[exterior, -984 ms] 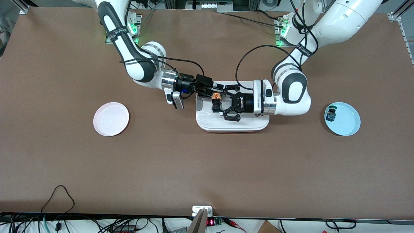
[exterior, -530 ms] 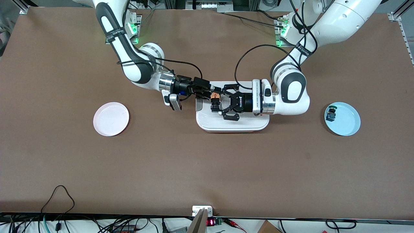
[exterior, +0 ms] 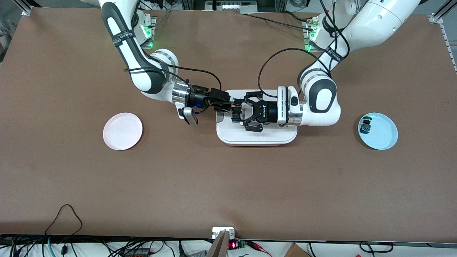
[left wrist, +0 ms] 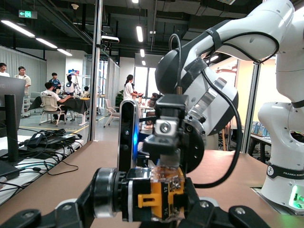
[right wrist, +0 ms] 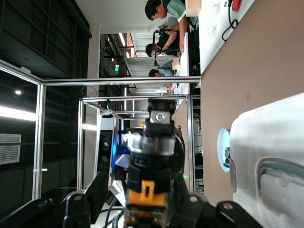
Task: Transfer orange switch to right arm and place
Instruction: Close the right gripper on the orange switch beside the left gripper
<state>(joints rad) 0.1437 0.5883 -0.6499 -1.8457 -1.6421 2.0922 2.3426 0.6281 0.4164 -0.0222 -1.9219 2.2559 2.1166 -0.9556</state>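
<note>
The orange switch (exterior: 235, 112) hangs in the air over the white tray (exterior: 257, 137), between the two grippers. My left gripper (exterior: 245, 113) is shut on it lengthwise, one finger on the silver-ringed cap end and one on the orange end. It fills the bottom of the left wrist view (left wrist: 156, 194). My right gripper (exterior: 236, 105) is open, its fingers above and below the switch's orange end. In the right wrist view the switch (right wrist: 147, 190) stands between my right gripper's fingers (right wrist: 102, 190), with a gap on one side.
A pink plate (exterior: 122, 131) lies toward the right arm's end of the table. A pale blue plate (exterior: 382, 137) toward the left arm's end holds a dark part with a green cap (exterior: 365, 125). Bare brown table lies nearer the front camera.
Both grippers have shifted a little toward the right arm's end. My right gripper's tip has swung from beside the switch onto its orange end. My left gripper still holds the switch.
</note>
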